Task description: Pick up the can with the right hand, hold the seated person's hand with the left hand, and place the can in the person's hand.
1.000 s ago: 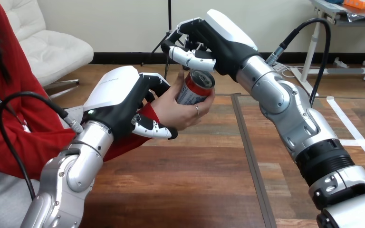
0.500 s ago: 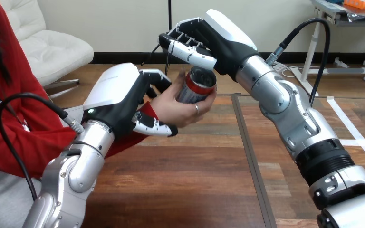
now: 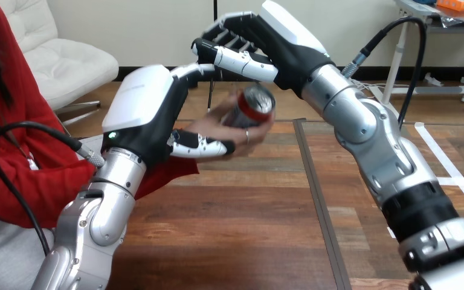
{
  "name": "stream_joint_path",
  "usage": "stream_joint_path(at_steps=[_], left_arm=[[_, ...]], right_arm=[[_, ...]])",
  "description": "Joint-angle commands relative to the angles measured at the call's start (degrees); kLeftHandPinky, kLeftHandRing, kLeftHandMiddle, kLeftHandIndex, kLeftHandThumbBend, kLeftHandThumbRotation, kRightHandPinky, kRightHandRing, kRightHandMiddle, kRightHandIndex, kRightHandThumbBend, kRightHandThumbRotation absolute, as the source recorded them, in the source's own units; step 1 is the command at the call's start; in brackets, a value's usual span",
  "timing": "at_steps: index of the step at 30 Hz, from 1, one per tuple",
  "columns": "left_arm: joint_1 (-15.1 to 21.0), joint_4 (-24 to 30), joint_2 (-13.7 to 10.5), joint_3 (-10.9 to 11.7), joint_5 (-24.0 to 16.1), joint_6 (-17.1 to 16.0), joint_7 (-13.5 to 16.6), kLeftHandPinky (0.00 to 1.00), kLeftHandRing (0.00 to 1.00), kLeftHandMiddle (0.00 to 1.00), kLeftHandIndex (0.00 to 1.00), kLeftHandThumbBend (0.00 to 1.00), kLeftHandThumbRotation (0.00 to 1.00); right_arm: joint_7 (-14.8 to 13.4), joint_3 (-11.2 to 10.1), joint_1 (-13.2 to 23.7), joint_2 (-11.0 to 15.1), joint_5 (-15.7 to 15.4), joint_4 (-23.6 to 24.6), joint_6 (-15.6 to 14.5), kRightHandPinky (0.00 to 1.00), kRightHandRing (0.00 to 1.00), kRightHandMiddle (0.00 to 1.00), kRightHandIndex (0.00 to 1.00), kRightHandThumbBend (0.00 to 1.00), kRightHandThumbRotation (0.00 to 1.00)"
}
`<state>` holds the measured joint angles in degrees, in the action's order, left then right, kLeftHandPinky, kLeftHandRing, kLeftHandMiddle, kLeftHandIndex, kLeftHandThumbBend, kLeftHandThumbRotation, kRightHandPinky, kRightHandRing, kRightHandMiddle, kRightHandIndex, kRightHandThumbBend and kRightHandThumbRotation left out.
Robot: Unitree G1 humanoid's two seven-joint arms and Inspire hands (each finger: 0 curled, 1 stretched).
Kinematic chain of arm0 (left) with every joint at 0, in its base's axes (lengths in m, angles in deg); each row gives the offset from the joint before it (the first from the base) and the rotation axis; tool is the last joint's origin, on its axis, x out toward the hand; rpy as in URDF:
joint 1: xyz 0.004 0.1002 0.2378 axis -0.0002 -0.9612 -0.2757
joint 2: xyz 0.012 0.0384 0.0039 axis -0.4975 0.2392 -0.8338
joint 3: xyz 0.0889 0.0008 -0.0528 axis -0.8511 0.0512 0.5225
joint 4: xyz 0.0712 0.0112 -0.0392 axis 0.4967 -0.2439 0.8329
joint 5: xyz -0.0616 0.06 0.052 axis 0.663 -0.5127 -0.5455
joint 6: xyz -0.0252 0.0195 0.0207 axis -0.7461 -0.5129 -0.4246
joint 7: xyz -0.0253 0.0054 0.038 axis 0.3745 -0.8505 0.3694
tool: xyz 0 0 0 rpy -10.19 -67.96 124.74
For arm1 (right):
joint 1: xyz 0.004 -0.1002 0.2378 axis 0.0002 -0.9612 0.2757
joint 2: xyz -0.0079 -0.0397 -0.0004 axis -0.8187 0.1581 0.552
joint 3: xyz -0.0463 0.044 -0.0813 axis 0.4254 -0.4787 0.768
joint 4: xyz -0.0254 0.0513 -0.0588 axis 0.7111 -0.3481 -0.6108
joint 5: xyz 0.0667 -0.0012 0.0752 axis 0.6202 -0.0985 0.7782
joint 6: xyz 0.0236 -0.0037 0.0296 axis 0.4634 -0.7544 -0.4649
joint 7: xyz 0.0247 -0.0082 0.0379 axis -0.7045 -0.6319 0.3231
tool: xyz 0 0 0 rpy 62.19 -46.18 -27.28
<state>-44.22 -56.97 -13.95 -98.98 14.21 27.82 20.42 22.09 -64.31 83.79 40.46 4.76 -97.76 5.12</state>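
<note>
The can is a cylindrical metal container with a silver top and a red band below its rim. It lies tilted in the person's hand, above the table, with the person's fingers wrapped round its wall. The right hand hovers just above the can without contact. Its jointed black-and-white fingers are extended and hold nothing. The left hand, with a smooth white shell on its back, sits beside the person's wrist. Its fingers are raised and spread clear of the wrist, and its thumb lies along the underside of the person's hand. The wooden table has a plank-grain surface with a dark straight seam.
</note>
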Motion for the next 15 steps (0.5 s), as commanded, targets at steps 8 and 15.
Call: stream_joint_path(at_steps=[8, 15], left_arm=[[-0.7, 3.9, 0.0, 0.7, 0.8, 0.4, 1.3, 0.87, 0.90, 0.91, 0.98, 0.94, 0.53], [-1.6, 4.2, -0.5, 0.8, 1.2, 0.6, 0.7, 0.87, 0.90, 0.91, 1.00, 0.95, 0.56]], right_arm=[[1.8, -3.8, -7.3, 2.6, 5.7, 11.5, 0.0, 0.62, 0.67, 0.70, 0.73, 0.93, 1.00], [2.6, -5.0, -11.1, 3.6, 8.1, 15.9, 0.9, 0.58, 0.66, 0.68, 0.73, 0.95, 1.00]])
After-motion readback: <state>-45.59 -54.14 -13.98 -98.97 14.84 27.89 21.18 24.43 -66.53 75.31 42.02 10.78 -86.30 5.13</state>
